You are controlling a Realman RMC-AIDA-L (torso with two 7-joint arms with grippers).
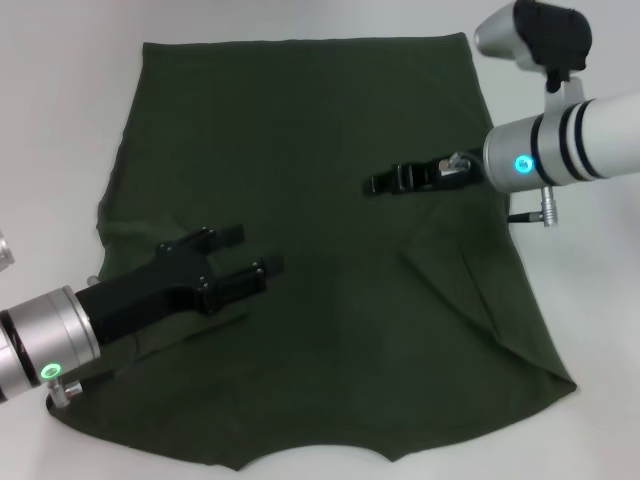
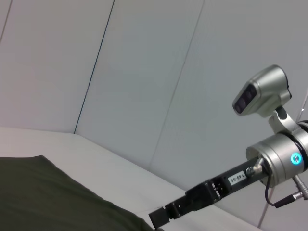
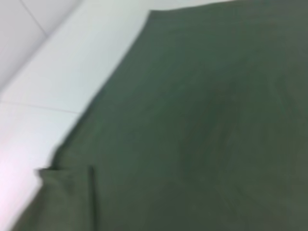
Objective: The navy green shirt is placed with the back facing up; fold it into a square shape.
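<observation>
The navy green shirt [image 1: 320, 120] lies spread flat on the white table [image 1: 60, 120], hem at the far side and neck notch at the near edge. Both side parts show creases where cloth lies folded inward. My left gripper [image 1: 248, 252] is open and empty, hovering over the shirt's near-left part. My right gripper [image 1: 374, 185] is partly open and empty, over the shirt's middle right. The left wrist view shows a corner of the shirt [image 2: 48, 197] and the right gripper [image 2: 161, 217] beyond it. The right wrist view shows the shirt [image 3: 202, 120] and one folded edge.
White table [image 3: 57, 86] surrounds the shirt on the left, far and right sides. A pale wall [image 2: 144, 72] rises behind the table. The right arm's wrist camera [image 1: 535, 35] stands above the shirt's far-right corner.
</observation>
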